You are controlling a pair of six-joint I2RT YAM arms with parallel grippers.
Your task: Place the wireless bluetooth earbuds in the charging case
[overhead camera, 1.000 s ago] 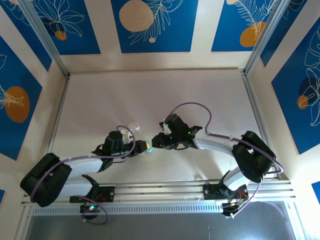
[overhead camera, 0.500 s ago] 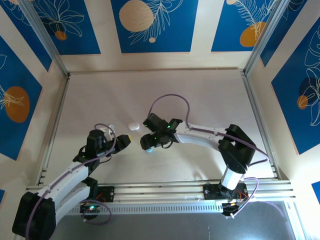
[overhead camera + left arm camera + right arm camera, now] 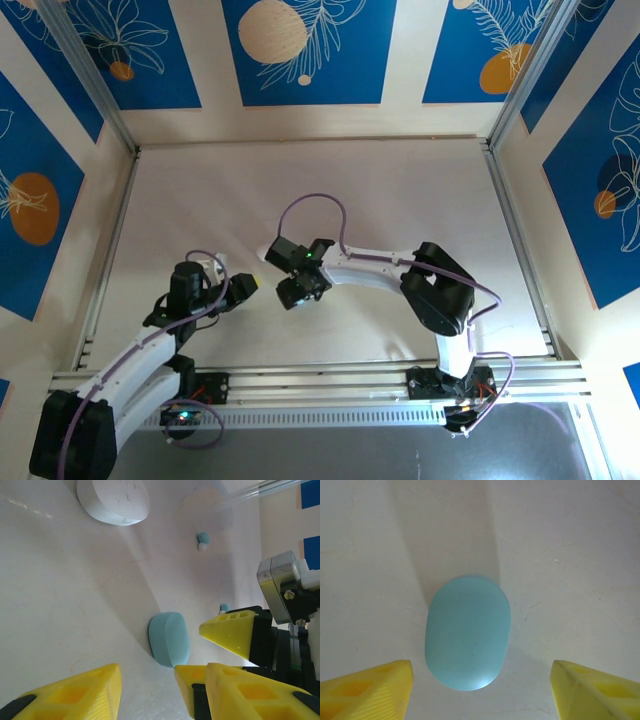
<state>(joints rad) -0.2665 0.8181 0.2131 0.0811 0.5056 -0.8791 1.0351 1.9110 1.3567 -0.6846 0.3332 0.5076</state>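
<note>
The pale blue case (image 3: 468, 632) lies closed and flat on the table (image 3: 60, 605), and it is the landmark here. The right gripper (image 3: 482, 680) hangs directly over it with its fingers spread wide, one yellow tip on either side of the case's near end and neither touching it; only the tips enter the right wrist view, the rest being cut off by the lower edge. From above, the right arm's wrist (image 3: 300, 262) lies over the case and covers it. The left gripper (image 3: 162, 680) sits just beside the case, fingers parted with nothing between them. A further yellow piece stands beside its right finger, and it belongs to the right gripper. Beyond the case, well apart from it, a pale blue earbud (image 3: 202, 540) with a whitish tip lies loose on the table. A second bud (image 3: 224, 608) lies nearer the case, but only a small blue sliver shows above the right gripper's yellow finger, so how it lies cannot be told. Farther beyond the case lies a white case (image 3: 112, 502), closed and cut off by the upper edge of the left wrist view.
</note>
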